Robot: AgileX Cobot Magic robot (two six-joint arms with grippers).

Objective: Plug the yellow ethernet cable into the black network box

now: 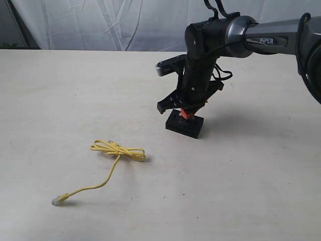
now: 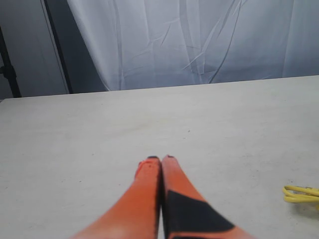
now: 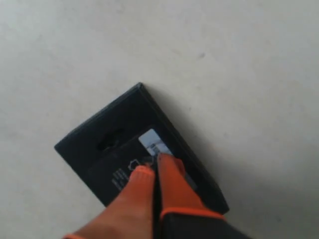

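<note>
Exterior view: closed right gripper (image 1: 184, 114) over black network box (image 1: 188, 126)

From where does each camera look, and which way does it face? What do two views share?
Exterior: off the arms, above the table, looking down across it at the yellow ethernet cable and black network box; shows the right arm and right tool.
Left wrist: low over the table, facing along it to a white curtain; shows the shut left tool.
Right wrist: above the black network box, facing down; shows the shut right tool over its label.
Shared: box, exterior and right wrist; cable, exterior and left wrist.
</note>
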